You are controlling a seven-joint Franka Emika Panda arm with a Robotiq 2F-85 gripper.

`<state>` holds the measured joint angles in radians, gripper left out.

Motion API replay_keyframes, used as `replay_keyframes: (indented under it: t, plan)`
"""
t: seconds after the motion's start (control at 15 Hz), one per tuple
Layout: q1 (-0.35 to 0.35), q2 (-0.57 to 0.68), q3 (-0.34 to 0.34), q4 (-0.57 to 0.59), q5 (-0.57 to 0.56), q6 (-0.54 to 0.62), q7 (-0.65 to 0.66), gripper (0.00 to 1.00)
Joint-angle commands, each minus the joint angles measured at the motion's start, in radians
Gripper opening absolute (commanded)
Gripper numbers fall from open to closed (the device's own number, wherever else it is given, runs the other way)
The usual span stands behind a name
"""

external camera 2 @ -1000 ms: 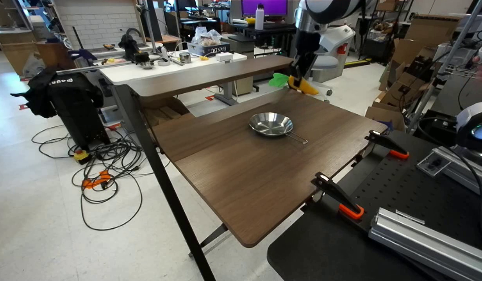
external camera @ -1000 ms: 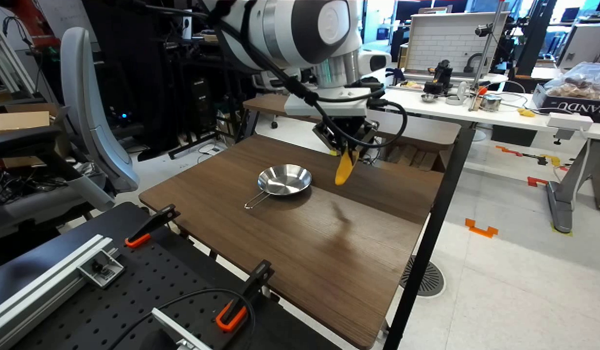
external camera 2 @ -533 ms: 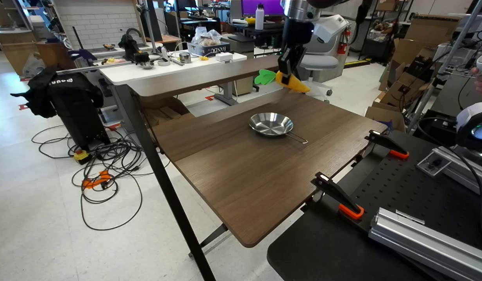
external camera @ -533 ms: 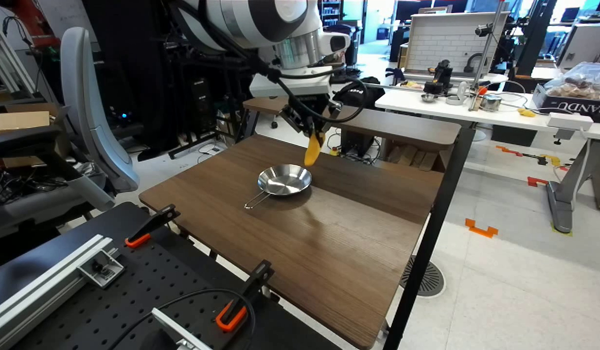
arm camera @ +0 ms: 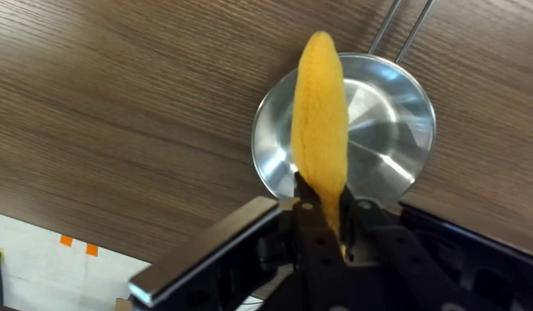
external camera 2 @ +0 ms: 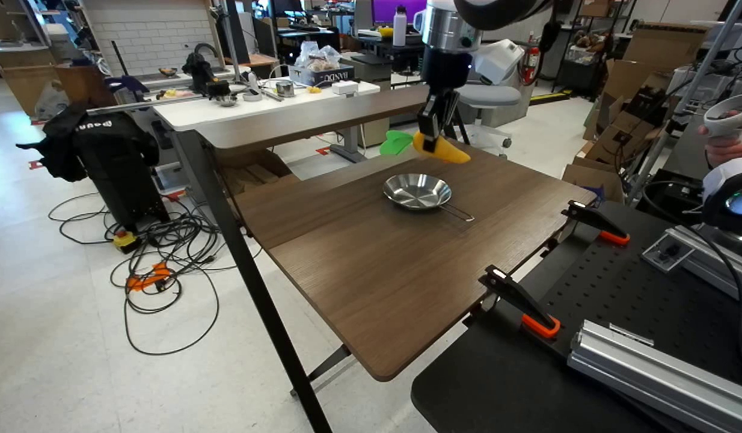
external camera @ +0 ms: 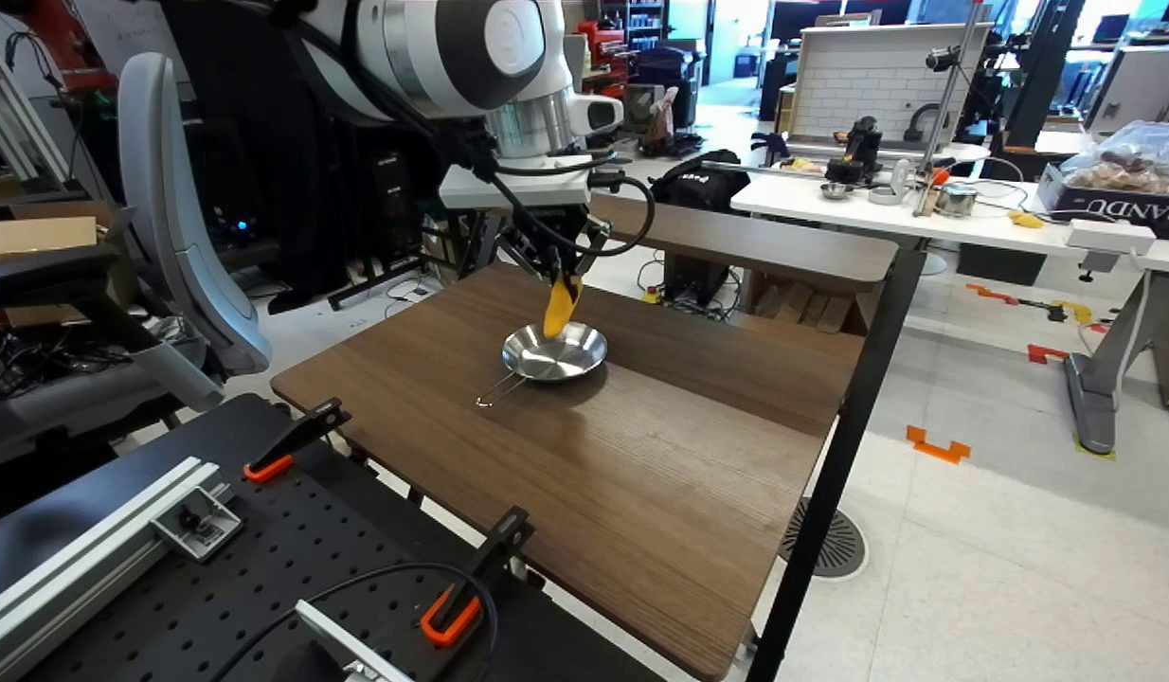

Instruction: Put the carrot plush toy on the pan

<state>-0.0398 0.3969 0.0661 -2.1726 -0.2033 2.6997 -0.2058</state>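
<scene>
The black pincer (arm camera: 322,190) grips the tapered, fuzzy orange-yellow carrot plush toy (arm camera: 320,116) above the brown wood-grained desk (arm camera: 119,142). In the wrist view the toy hides part of the round, shiny silver metal pan (arm camera: 385,134), whose wire handle (arm camera: 384,26) points to one o'clock. In an exterior view, a black-and-orange clamp (external camera 2: 594,221) sits at three o'clock from the pan.

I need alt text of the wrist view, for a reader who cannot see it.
A yellow carrot plush toy, held between dark jaws, partly hides a shiny round pan on a brown wooden table. The pan's wire handle runs out at the top edge.
</scene>
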Motion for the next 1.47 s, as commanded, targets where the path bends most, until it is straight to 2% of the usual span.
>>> replay_keyframes:
  t: [0.0,0.2,0.27,0.4,0.87,1.0,1.4]
  plan:
    - [0.017,0.032,0.000,0.015,0.013,0.004,-0.029,0.03]
    - [0.030,0.065,-0.014,0.035,-0.003,0.004,-0.014,0.03]
    - [0.037,0.075,-0.022,0.042,-0.009,-0.002,-0.002,0.36]
    - [0.039,0.090,-0.024,0.051,-0.007,-0.004,-0.001,0.44]
    - [0.034,0.084,-0.014,0.052,0.004,-0.003,-0.007,0.97]
    - [0.035,0.065,-0.013,0.045,0.004,-0.002,-0.007,1.00]
    - [0.029,-0.022,-0.013,-0.002,0.007,0.012,-0.006,1.00]
